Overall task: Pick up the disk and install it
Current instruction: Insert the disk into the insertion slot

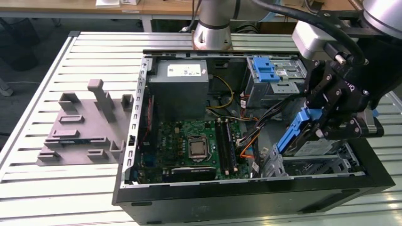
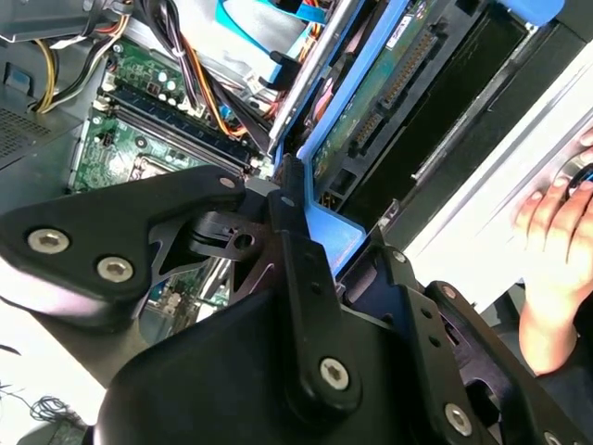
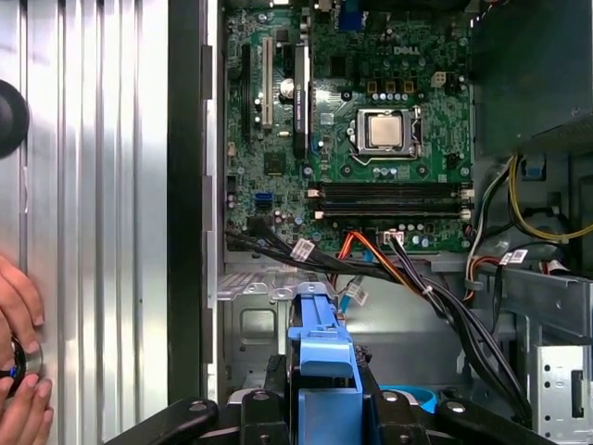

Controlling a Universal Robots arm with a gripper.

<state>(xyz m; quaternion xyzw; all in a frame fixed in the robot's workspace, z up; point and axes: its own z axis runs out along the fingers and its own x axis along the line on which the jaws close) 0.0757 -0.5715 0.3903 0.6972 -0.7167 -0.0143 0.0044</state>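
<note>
The disk (image 1: 294, 135), silver with a blue rail frame, hangs tilted on edge over the metal drive cage (image 1: 326, 162) in the open computer case's corner, at the exterior view's lower right. My gripper (image 1: 321, 126) is shut on it from above. In the second wrist view the black fingers (image 2: 295, 232) clamp the blue frame (image 2: 326, 236), and the disk's underside with its connector (image 2: 408, 79) runs away from them. In the first wrist view the blue frame (image 3: 322, 348) sticks out between the fingers above the cage floor (image 3: 269, 320).
The case holds a green motherboard (image 1: 191, 146), a grey power supply box (image 1: 182, 89), a blue latch on the upper bay (image 1: 267, 70) and orange and black cables (image 3: 398, 269). A grey fixture (image 1: 84, 127) lies on the slatted table. A person's hand (image 3: 18, 324) rests beside the case.
</note>
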